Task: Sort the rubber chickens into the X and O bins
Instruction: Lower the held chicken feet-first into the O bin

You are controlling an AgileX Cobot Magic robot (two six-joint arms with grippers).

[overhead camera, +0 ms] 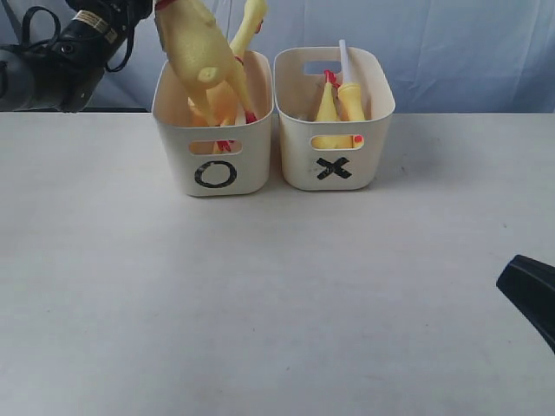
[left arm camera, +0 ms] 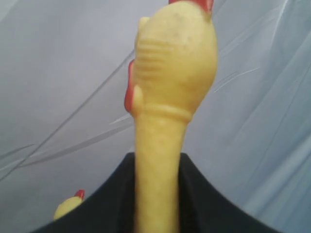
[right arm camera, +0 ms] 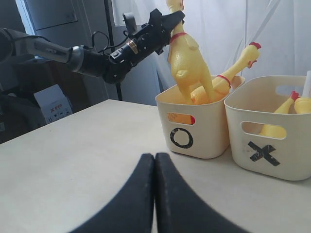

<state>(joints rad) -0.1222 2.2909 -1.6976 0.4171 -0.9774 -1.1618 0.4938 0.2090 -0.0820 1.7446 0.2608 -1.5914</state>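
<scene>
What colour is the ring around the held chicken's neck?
Red ring, clearest in the right wrist view.

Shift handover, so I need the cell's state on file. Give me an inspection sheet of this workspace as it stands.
Surface: pale table; both bins stand side by side at its far side.
Job's things: O bin has a leaning chicken in it, head up. The held chicken hangs with its legs inside that bin. X bin holds two small chickens.
Clutter: white stick standing in the X bin.
Grippers: left gripper shut on the held chicken's neck; right gripper shut, holding nothing, well above the table.
Cables: black cable looped along the left arm.
Surroundings: blue-grey cloth backdrop.
</scene>
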